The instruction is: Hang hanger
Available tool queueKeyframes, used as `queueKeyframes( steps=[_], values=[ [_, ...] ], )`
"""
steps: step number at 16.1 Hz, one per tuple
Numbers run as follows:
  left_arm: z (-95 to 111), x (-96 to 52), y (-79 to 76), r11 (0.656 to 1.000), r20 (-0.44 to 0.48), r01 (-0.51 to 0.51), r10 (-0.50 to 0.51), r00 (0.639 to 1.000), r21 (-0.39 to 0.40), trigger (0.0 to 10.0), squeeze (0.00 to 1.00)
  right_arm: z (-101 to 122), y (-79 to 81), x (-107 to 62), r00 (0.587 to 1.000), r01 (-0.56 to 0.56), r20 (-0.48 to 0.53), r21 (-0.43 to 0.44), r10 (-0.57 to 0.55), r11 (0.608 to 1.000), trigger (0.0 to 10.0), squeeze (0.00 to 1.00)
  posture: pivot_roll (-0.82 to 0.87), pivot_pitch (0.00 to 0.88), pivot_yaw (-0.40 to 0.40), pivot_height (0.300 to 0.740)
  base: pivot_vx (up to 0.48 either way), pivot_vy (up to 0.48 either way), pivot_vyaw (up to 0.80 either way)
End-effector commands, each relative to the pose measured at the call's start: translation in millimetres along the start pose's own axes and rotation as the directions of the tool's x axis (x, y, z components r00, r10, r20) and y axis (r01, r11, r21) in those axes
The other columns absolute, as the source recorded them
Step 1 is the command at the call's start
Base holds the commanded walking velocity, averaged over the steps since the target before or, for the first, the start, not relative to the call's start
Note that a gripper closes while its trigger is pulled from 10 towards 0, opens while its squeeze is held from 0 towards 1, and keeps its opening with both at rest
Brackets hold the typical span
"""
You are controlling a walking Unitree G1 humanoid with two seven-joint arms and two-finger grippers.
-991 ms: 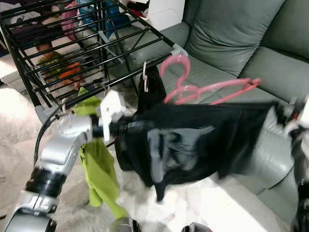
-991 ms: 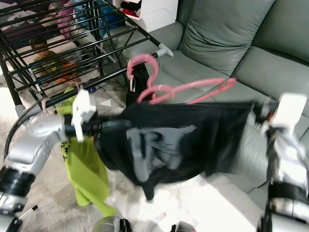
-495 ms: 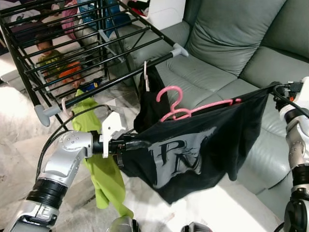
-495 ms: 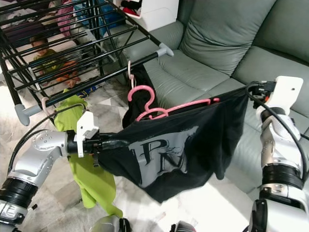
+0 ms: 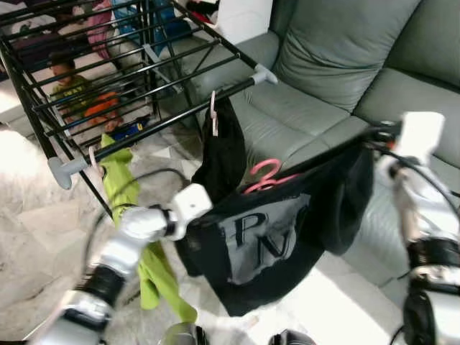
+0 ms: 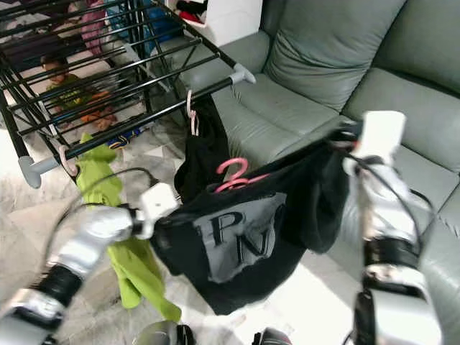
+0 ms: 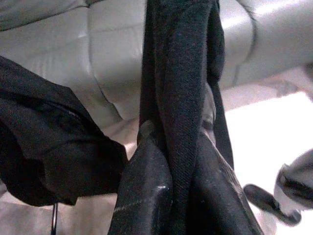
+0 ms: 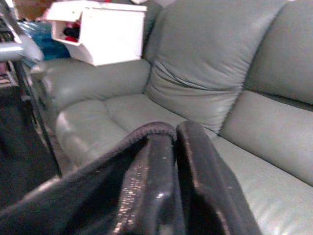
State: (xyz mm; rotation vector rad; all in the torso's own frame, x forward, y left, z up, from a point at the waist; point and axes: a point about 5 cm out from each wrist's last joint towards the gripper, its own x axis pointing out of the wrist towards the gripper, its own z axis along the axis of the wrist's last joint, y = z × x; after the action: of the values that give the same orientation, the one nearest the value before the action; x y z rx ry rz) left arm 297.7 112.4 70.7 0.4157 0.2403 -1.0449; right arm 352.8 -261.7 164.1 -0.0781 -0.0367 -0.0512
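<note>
A grey sofa (image 5: 338,50) fills the back of the scene, with a black drying rack (image 5: 108,79) standing to its left over the pale floor (image 5: 36,230). A black garment (image 5: 226,154) and a green garment (image 5: 126,194) hang from the rack's front rail. Between the two arms a black shirt (image 5: 280,237) with grey lettering is stretched out, and a pink hanger (image 5: 262,176) sits inside its neck, only the hook and shoulder top showing.

The left gripper (image 7: 168,196) has its jaws pressed together on a fold of the shirt. The right gripper (image 8: 168,161) has its jaws nearly together, pinching the shirt's hem at the opposite corner.

Compared with half a second ago, the arms are closer together, the shirt sags more, and the hanger sits deeper in the fabric, well below the rail.
</note>
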Motion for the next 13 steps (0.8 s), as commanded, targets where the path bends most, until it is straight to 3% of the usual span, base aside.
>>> queueKeyframes(
  steps=[1, 3, 5, 7, 9, 10, 12, 13],
  values=[
    [0.0, 2.7, 2.0, 0.998, -0.003, -0.069, 0.069, 0.998, -0.005, 0.0, 0.00, 14.3, 12.0, 8.2, 0.998, -0.020, 0.061, -0.019, 0.021, 1.000, 0.0, 0.00, -0.02, 0.000, 0.022, 0.740, 0.000, 0.000, 0.00],
    [3.3, 16.2, -5.5, 0.987, 0.029, -0.141, 0.144, 0.989, -0.073, 0.0, 0.00, 15.5, 33.6, 13.6, 0.995, -0.065, 0.072, -0.021, 0.066, 0.998, 0.0, 0.00, -0.01, 0.000, 0.018, 0.740, 0.000, 0.000, 0.00],
    [-1.0, 29.2, -16.6, 0.978, -0.018, -0.197, 0.196, 0.980, -0.072, 0.0, 0.00, 21.4, 63.4, 17.0, 0.981, -0.163, 0.105, -0.033, 0.165, 0.986, 0.0, 0.00, -0.01, 0.000, 0.017, 0.740, 0.000, 0.000, 0.00],
    [-3.1, 32.2, -16.0, 0.968, -0.046, -0.238, 0.235, 0.971, -0.076, 0.0, 0.00, 22.5, 73.4, 16.3, 0.971, -0.210, 0.114, -0.035, 0.213, 0.977, 0.0, 0.00, -0.01, 0.000, 0.016, 0.740, 0.000, 0.000, 0.00],
    [-8.9, 34.9, -5.4, 0.916, -0.116, -0.384, 0.372, 0.921, -0.118, 0.0, 0.00, 24.1, 95.7, 6.9, 0.924, -0.349, 0.136, -0.077, 0.357, 0.934, 0.0, 0.00, -0.01, 0.000, 0.022, 0.740, 0.000, 0.000, 0.00],
    [-10.4, 34.5, -2.3, 0.900, -0.132, -0.417, 0.401, 0.906, -0.125, 0.0, 0.00, 23.7, 99.1, 4.1, 0.913, -0.376, 0.136, -0.089, 0.385, 0.922, 0.0, 0.00, -0.02, 0.000, 0.024, 0.740, 0.000, 0.000, 0.00],
    [-13.7, 30.2, 9.6, 0.844, -0.175, -0.520, 0.496, 0.851, -0.136, 0.0, 0.00, 21.5, 106.3, -4.9, 0.877, -0.449, 0.127, -0.121, 0.463, 0.885, 0.0, 0.00, -0.02, 0.000, 0.027, 0.740, 0.000, 0.000, 0.00],
    [-16.3, 13.3, 35.4, 0.708, -0.222, -0.689, 0.654, 0.723, -0.155, 0.0, 0.00, 5.1, 111.5, -26.8, 0.807, -0.575, 0.036, -0.180, 0.590, 0.798, 0.0, 0.00, -0.02, 0.000, 0.032, 0.740, 0.000, 0.000, 0.00]
  ],
)
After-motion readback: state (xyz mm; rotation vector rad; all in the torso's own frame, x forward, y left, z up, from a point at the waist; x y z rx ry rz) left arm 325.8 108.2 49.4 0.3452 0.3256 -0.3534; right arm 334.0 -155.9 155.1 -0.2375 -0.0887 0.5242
